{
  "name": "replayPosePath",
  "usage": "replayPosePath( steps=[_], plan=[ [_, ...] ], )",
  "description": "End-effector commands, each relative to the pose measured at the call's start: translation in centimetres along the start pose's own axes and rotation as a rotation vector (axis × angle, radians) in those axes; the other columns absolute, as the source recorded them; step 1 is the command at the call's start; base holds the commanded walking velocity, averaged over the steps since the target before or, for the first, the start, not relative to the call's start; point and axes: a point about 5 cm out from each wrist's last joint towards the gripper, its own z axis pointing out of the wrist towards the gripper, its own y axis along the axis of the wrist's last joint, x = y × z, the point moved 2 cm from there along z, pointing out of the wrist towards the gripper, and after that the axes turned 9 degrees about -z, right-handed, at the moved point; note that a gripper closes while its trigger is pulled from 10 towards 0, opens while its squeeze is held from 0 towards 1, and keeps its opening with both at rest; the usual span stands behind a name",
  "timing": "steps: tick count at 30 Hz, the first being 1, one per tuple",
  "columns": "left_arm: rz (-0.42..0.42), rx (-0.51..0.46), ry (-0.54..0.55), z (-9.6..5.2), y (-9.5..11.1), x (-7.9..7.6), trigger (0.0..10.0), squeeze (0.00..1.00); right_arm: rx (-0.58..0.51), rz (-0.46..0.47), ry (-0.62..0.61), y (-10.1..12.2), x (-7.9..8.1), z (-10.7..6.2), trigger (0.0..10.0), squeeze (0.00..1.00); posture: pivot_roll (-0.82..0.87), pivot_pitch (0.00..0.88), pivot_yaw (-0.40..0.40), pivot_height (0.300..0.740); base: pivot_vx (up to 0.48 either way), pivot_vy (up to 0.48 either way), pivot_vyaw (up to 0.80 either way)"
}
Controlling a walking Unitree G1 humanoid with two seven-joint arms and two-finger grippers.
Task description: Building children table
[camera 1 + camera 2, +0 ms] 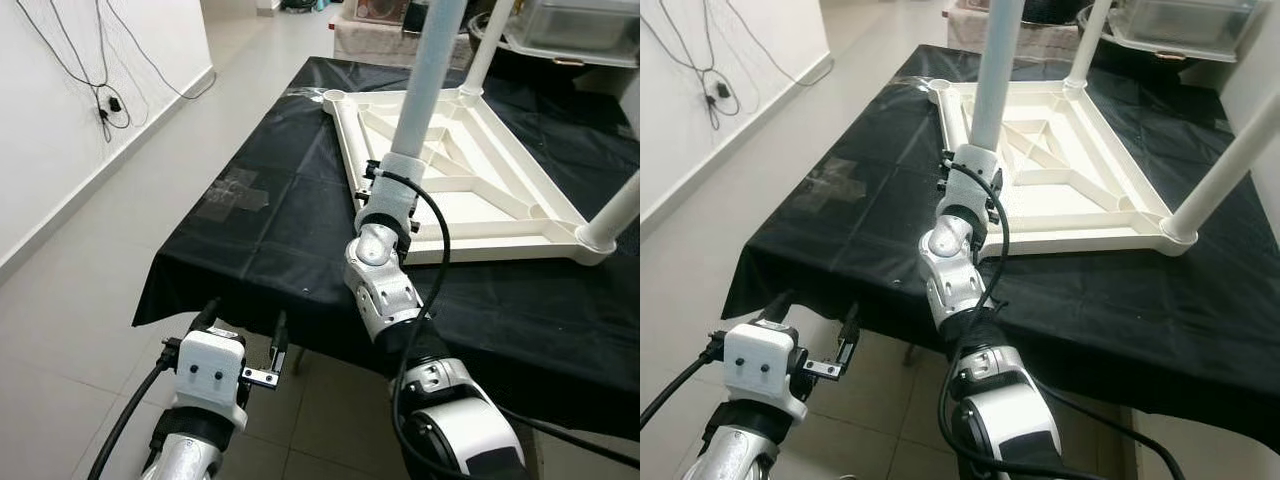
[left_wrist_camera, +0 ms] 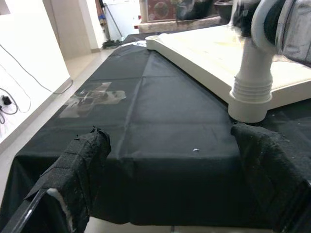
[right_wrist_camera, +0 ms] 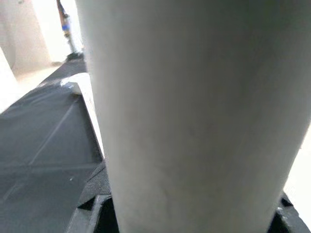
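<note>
- Right wrist view: right pincer (image 1: 968, 165) closed round a white table leg (image 3: 194, 111), which stands close against the lens; black finger bases show at either side of it low down.
- Head views: the same leg (image 1: 425, 80) rises steeply from the near corner of the upturned white children's table top (image 1: 470, 185); the grip sits low on it, close above the corner socket.
- Left pincer (image 1: 245, 335): fingers spread apart, holding nothing, hovering just off the near edge of the table (image 1: 250, 250), which is draped in a black cloth.
- Left wrist view: leg foot, ribbed collar (image 2: 252, 90) and socket visible; whether the leg is fully seated cannot be told.
- Other legs: one upright at the far corner (image 1: 485, 45), one at the right corner (image 1: 615, 215).
- Risk, judged: leg tilted in its socket could bind or cross-thread if turned or pressed.
- Risk, judged: sideways force could slide the unheld top across the slick cloth.
- Risk, judged: smooth leg could slip or twist within the grip.
- Risk, judged: letting go early could let the leg topple.
</note>
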Motion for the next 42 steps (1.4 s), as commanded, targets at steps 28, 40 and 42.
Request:
replayPosePath(
  steps=[28,40,42],
  plan=[
    [0.004,0.028,-0.017,0.3,-0.8,0.0,10.0,0.00,-0.190,0.077,0.662,0.3,-1.1,2.4,10.0,0.00,0.11,0.106,-0.020,0.740,0.000,0.000,0.00],
    [0.007,0.031,-0.014,0.0,-0.7,0.0,10.0,0.00,-0.207,0.040,0.944,1.0,-0.8,3.0,10.0,0.00,0.14,0.124,-0.027,0.740,0.000,0.000,0.00],
    [0.007,0.031,-0.014,0.0,-0.7,0.0,10.0,0.00,-0.200,0.035,0.961,1.1,-0.7,3.0,10.0,0.00,0.14,0.124,-0.027,0.740,0.000,0.000,0.00]
  ],
)
